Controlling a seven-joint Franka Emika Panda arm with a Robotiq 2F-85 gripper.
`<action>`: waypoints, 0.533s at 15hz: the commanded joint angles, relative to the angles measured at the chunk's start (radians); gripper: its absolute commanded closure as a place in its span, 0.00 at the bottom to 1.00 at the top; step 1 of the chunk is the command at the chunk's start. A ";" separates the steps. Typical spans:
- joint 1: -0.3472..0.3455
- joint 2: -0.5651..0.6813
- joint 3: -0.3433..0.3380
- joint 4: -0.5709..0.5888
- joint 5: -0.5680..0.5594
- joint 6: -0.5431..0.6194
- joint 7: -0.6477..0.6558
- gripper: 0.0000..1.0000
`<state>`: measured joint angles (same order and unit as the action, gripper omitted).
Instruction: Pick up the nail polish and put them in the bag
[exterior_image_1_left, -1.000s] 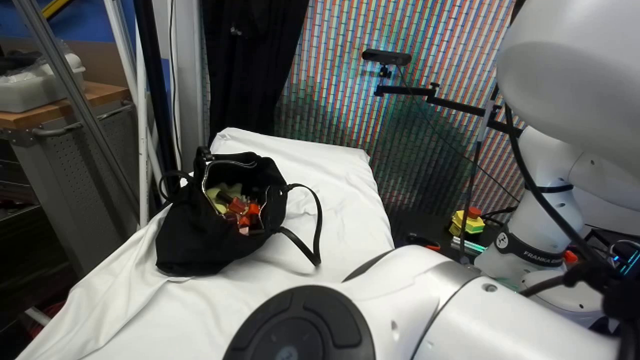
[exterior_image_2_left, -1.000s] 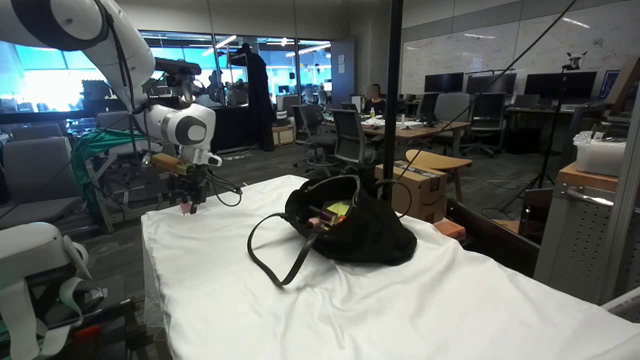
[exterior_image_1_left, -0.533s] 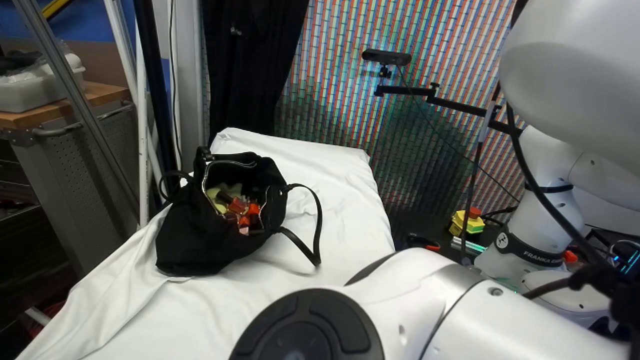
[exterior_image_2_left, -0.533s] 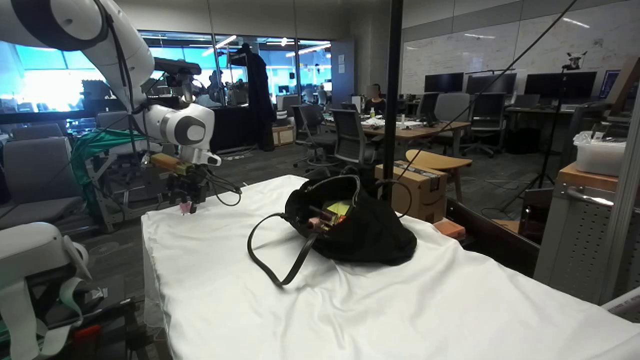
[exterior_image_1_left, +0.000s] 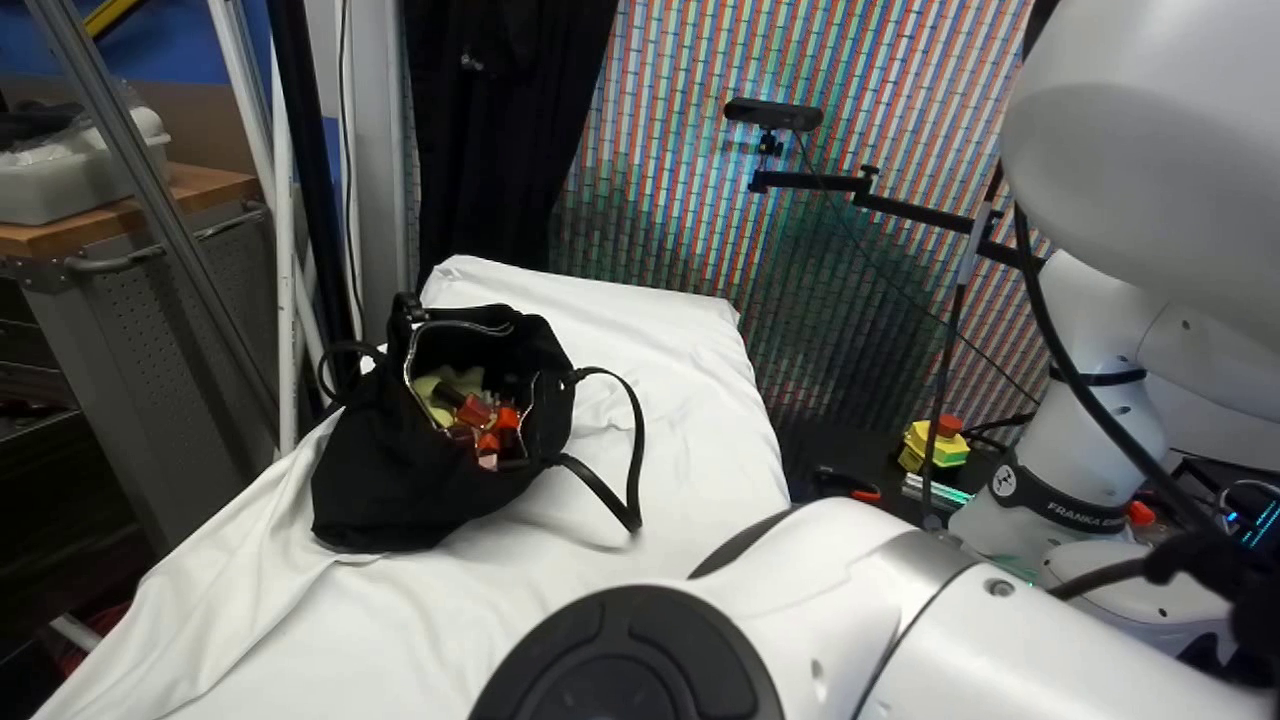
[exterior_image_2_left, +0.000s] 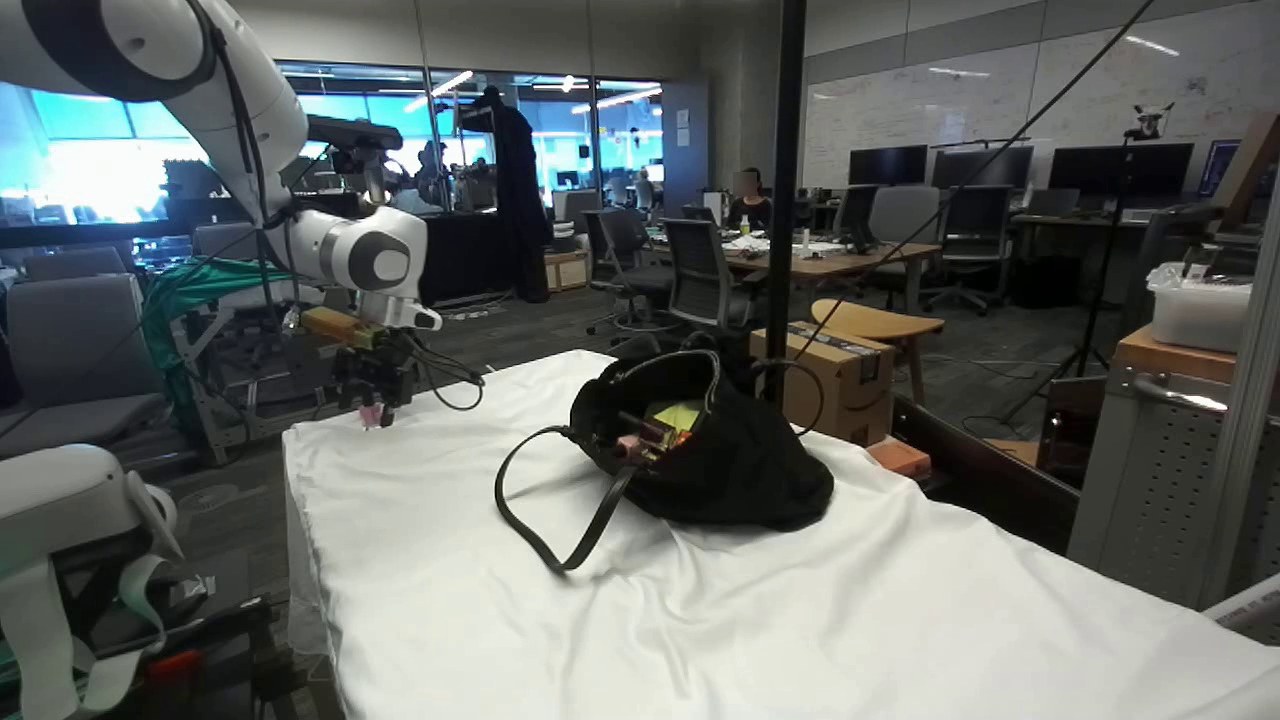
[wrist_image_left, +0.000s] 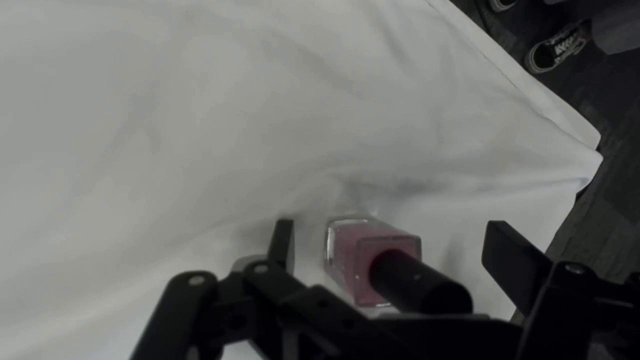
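A wide office (exterior_image_2_left: 640, 330) with grey chairs (exterior_image_2_left: 698, 262) lies beyond a creased white tablecloth (exterior_image_2_left: 480, 620). In an exterior view, a white robot arm (exterior_image_1_left: 840, 600) runs off the lower edge. In the wrist view, the black gripper (wrist_image_left: 392, 245) has its fingers (wrist_image_left: 515, 265) spread wide, gripping nothing; between them, clear of both, a square pink nail polish bottle (wrist_image_left: 345, 250) with a black cylindrical cap (wrist_image_left: 420, 282) sits on the tablecloth, partly hidden by the fingers in an exterior view. Well apart from the fingers, a slumped black fabric handbag (exterior_image_1_left: 420, 490) gapes; inside, red, orange and pink nail polish bottles (exterior_image_1_left: 473, 411) overlap, too jumbled to count, beside something yellowish (exterior_image_1_left: 467, 378).
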<state>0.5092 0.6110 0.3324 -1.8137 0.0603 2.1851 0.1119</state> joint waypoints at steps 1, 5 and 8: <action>0.010 -0.012 -0.003 -0.021 -0.023 0.020 -0.002 0.33; 0.012 -0.016 -0.003 -0.025 -0.035 0.021 -0.002 0.60; 0.011 -0.017 -0.003 -0.026 -0.039 0.020 -0.001 0.79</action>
<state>0.5118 0.6087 0.3336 -1.8164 0.0402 2.1851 0.1119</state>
